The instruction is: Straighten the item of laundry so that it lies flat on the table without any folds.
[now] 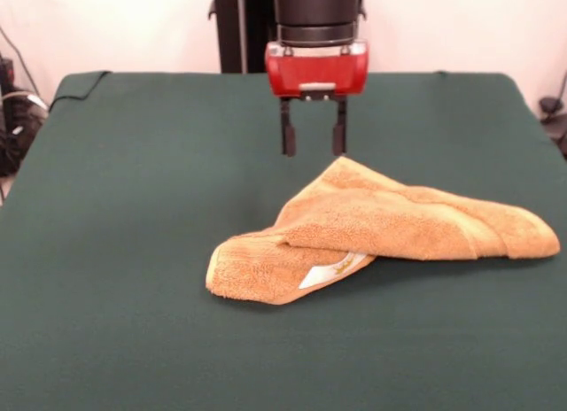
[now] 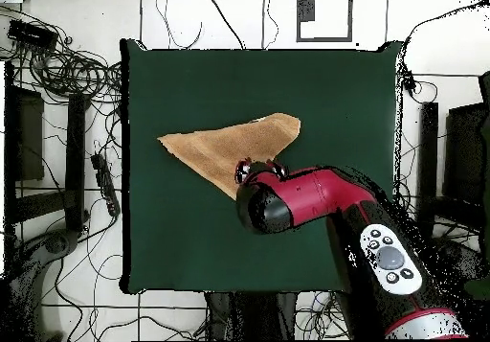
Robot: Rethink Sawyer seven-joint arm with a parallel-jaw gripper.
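Note:
The orange-tan towel (image 1: 390, 229) lies folded over itself on the green table (image 1: 133, 252), roughly triangular, with a long flap reaching right and a rolled lower layer at the left. Its small white label (image 1: 330, 271) peeks out under the front fold. My gripper (image 1: 314, 151) hangs just above the towel's far corner, open, with nothing between its two black fingers. From overhead the towel (image 2: 225, 145) shows as a tan triangle, and the red arm head (image 2: 278, 199) covers its nearest edge and hides only part of the gripper.
Cables and dark equipment (image 2: 67, 79) lie on the floor around the table's sides. The green cloth extends well past the towel on every side.

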